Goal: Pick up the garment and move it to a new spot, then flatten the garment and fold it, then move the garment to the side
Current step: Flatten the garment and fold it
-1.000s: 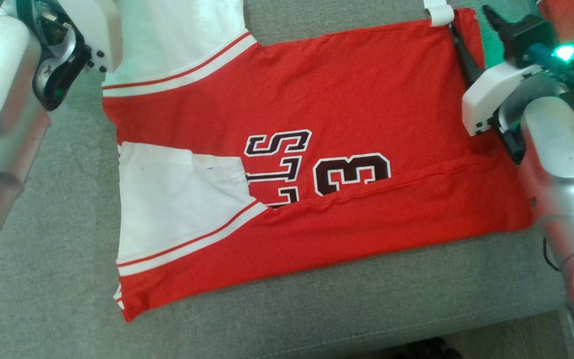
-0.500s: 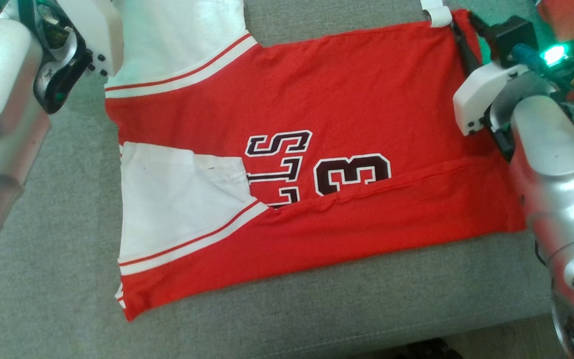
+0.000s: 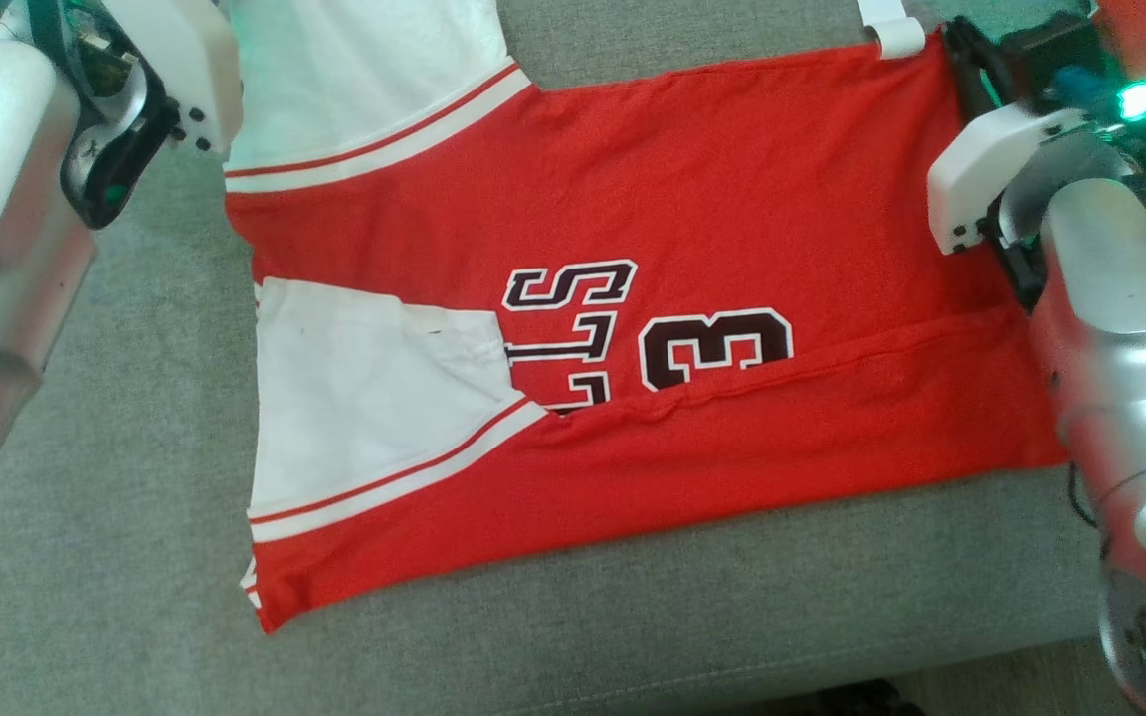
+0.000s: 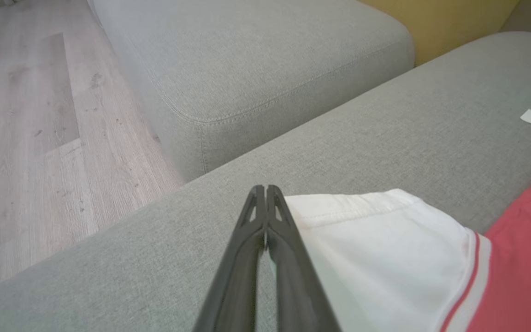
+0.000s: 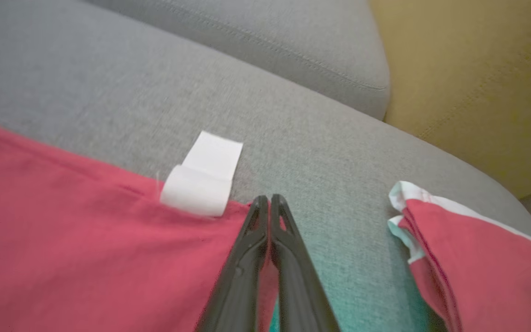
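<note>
Leftmost, our left tool (image 4: 265,190) had its fingers pressed together on the edge of the white sleeve. The garment (image 3: 692,189) lay spread flat on the grey sofa cushion (image 3: 633,617), its near edge folded up over the lower part of the "3". At the hem's far corner, beside a white tag (image 5: 205,177), our right tool (image 5: 269,199) was clamped on red cloth. Another red bundle (image 5: 473,249) lay near, apart.

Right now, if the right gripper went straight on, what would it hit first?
Probably the grey sofa cushion just beyond the right gripper; the white tag lies beside that line.
</note>
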